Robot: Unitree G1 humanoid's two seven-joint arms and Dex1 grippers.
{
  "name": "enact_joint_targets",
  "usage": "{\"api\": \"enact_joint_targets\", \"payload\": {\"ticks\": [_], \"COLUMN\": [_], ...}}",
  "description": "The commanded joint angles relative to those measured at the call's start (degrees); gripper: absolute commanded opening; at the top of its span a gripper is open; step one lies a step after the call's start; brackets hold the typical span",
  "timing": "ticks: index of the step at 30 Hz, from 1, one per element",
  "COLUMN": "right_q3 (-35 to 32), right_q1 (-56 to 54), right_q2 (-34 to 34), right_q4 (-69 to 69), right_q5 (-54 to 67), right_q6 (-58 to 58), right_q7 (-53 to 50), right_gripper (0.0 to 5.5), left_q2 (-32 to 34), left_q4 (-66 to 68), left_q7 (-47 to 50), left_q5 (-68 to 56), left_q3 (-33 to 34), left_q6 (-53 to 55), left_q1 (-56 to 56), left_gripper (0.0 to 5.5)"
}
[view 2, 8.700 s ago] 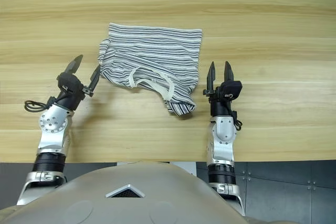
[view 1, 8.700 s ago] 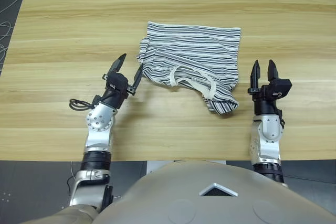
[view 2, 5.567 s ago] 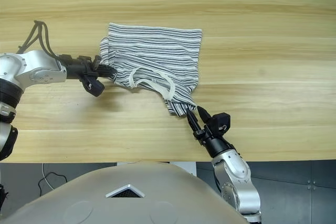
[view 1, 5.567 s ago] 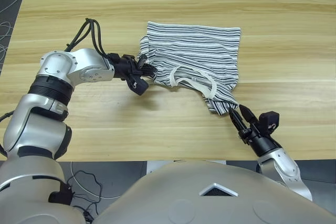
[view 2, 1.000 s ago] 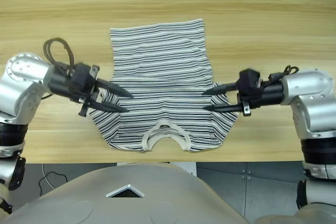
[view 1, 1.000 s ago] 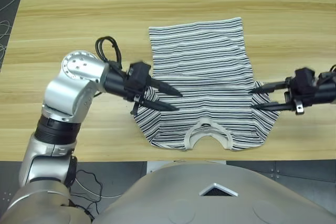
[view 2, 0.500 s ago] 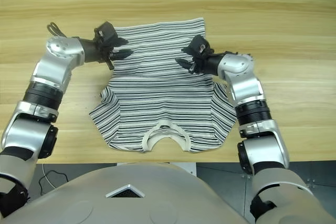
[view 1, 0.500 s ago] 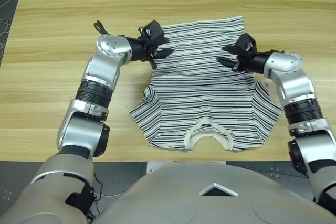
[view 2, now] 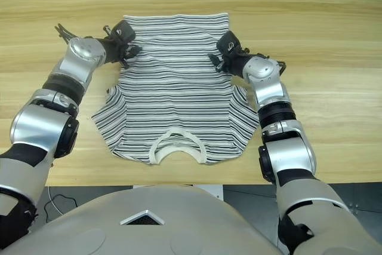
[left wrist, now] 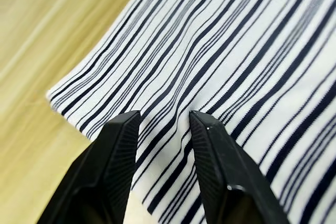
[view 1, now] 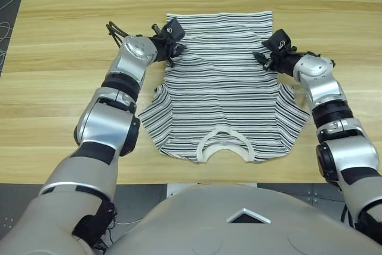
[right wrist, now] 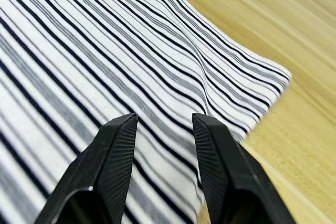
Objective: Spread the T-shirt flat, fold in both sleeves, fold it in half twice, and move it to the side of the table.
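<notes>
Arms are stretched forward over the desk (view 1: 71, 4) from both sides, elbows turned outward and wrists angled in toward the far half of the T-shirt (view 1: 221, 88). The left pincer (view 1: 177, 51) is held at the shirt's left edge, just short of the far hem corner. The right pincer (view 1: 261, 59) is held at the opposite edge, a little nearer the robot. Both are pointed inward, toward each other, across the striped cloth.

In the left wrist view the two black fingers (left wrist: 123, 145) are seen parted, with striped fabric visible in the gap between them and the hem corner beyond the left finger, so that pincer is open. The right wrist view gives the same reading: the fingers (right wrist: 115, 161) are spread apart above the fabric, with the shirt's edge and bare wood just beyond.

The T-shirt is laid out flat in the middle of the desk — hem far, collar (view 1: 225, 146) near, close to the front edge. The left sleeve (view 1: 152, 120) and right sleeve (view 1: 293, 114) are spread outward, the right one just beside the forearm.

Whether the fingertips are touching the cloth or are held just above it cannot be told. In the head views the fingertips are hard to separate from the dark stripes — only the pincer bodies are clear.
</notes>
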Motion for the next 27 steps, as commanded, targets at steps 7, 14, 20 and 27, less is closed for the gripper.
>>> {"api": "enact_joint_targets", "payload": {"ticks": [7,14,20,27], "right_q3": [-5.2,-8.9,-13.9,-21.0], "right_q1": [-0.1,8.3,16.7,36.1], "right_q2": [2.3,1.2,3.4,7.6], "right_q4": [-7.0,-22.0,-35.5,-54.9], "right_q5": [4.4,9.3,14.4,15.2], "right_q6": [-0.1,4.7,7.9,7.8], "right_q7": [1.2,2.4,-2.1,-14.6], "right_gripper": [1.91,1.91,1.91,1.91], "left_q2": [-3.4,-1.9,-2.2,-1.8], "left_q4": [2.6,-2.6,-27.3,-74.0], "left_q7": [2.7,2.6,-1.1,2.4], "left_q5": [-0.3,-9.7,-19.6,-31.9], "left_q3": [5.2,16.7,22.5,28.3], "left_q6": [-6.2,-6.6,4.3,25.6], "left_q1": [-4.9,-7.5,4.4,41.4], "left_gripper": [1.75,1.75,1.75,1.75]}}
